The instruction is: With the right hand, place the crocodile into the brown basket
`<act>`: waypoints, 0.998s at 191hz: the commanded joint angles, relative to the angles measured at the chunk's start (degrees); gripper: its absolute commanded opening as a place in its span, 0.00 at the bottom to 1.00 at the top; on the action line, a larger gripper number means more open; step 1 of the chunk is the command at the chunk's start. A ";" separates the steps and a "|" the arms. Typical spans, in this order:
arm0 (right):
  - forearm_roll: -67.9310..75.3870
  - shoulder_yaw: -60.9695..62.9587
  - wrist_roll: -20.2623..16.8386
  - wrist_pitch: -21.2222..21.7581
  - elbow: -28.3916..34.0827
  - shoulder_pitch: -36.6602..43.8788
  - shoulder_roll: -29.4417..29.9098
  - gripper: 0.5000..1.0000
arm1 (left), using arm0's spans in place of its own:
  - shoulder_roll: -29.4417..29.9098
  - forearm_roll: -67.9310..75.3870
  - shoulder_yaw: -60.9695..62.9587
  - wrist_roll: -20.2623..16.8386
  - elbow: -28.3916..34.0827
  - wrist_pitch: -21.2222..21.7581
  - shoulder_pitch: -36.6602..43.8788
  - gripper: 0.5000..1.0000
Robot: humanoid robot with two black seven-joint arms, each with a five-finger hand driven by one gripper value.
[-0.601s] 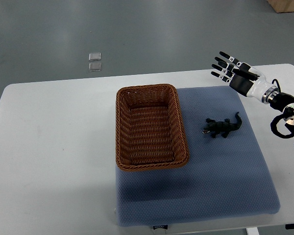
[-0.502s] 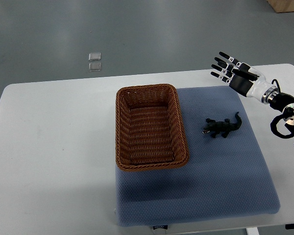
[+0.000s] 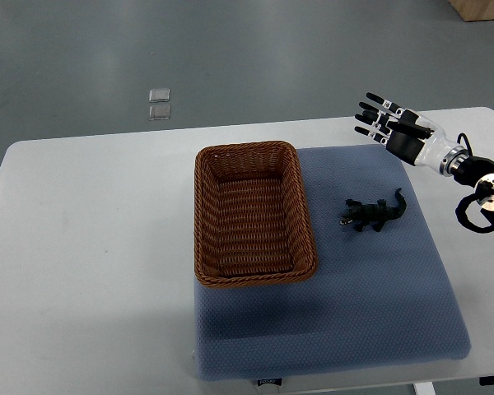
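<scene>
A small dark crocodile toy (image 3: 374, 214) lies on the blue mat (image 3: 370, 304), to the right of the brown wicker basket (image 3: 206, 216), which holds nothing. My right hand (image 3: 380, 118) hovers above the mat's far right corner, up and to the right of the crocodile and well apart from it. Its fingers are spread, pointing left, and hold nothing. The left arm is out of view.
The mat covers the right half of a white table (image 3: 90, 247). Two small clear squares (image 3: 159, 104) lie on the grey floor beyond the table. My right forearm and its cables (image 3: 482, 185) show at the right edge.
My right hand has hardly moved. The crocodile and basket have not moved.
</scene>
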 commanded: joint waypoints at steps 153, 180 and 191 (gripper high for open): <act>-38.68 0.08 14.81 1.98 1.49 7.26 -2.90 0.86 | 0.00 0.00 0.00 0.00 -0.04 -0.01 -0.04 1.00; -47.82 0.17 18.68 1.98 3.60 7.96 -4.22 0.86 | 0.00 0.00 0.00 0.00 -0.04 -0.01 -0.04 1.00; -50.37 0.17 19.13 1.98 6.94 7.78 -5.54 0.86 | 0.00 0.00 0.00 0.00 -0.04 -0.01 -0.04 1.00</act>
